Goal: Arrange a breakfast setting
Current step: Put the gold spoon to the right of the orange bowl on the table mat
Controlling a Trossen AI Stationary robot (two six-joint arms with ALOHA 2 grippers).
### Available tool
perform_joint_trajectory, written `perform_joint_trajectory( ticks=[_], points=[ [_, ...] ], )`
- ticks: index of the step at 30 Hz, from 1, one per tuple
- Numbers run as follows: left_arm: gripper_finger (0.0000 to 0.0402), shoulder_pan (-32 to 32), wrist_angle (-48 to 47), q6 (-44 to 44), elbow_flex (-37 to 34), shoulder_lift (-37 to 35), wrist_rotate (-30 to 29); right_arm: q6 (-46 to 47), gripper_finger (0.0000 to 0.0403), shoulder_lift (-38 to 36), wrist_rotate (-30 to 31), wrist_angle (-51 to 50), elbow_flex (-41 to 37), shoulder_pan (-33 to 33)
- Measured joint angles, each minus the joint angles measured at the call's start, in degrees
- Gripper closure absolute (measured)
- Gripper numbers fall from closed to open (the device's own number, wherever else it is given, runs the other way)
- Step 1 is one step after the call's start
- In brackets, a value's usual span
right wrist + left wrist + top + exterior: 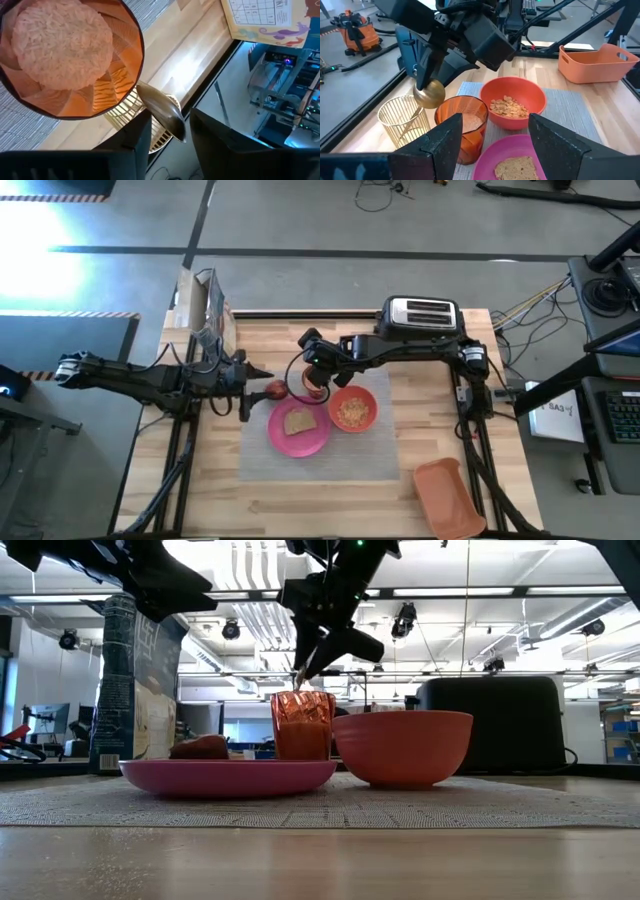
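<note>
On the grey placemat stand a pink plate with toast, an orange bowl of cereal and a small orange cup with pale contents. A gold wire basket stands beside the cup. My right gripper hangs over cup and basket, closing on a gold spoon. A red apple lies on the mat's left edge, just before my left gripper, which stands open and holds nothing. My right gripper has the spoon's bowl end between its two fingers, which slant down from the table's far right. The spoon stands bowl end up at the fingers, handle lowest. Its handle is still down in the basket next to the cup.
A black-and-silver toaster stands at the far edge behind the bowl. A cereal box is at the far left corner. An orange tray lies at the near right. Bare wood shows along the near edge.
</note>
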Motion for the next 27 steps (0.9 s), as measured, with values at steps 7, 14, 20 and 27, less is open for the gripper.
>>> perform_joint_trajectory(
  ticks=[7, 14, 20, 27],
  points=[
    [0.019, 0.4, 0.0, 0.1, 0.0, 0.0, -0.2, 0.0, 0.032, 0.0, -0.1, -0.2, 0.0, 0.0],
    [0.019, 0.9, 0.0, 0.1, 0.0, 0.0, -0.2, 1.8, 0.0367, 0.0, 0.0, 0.2, 0.0, -0.5],
    [0.019, 1.4, 0.0, 0.1, 0.0, 0.0, -0.2, 6.0, 0.0392, 0.0, 0.4, 0.9, 0.0, -1.5],
    [0.019, 2.0, 0.8, 0.1, 0.0, 0.0, -0.2, 7.3, 0.0394, 0.0, 2.8, 0.7, 0.0, -2.1]
  ],
)
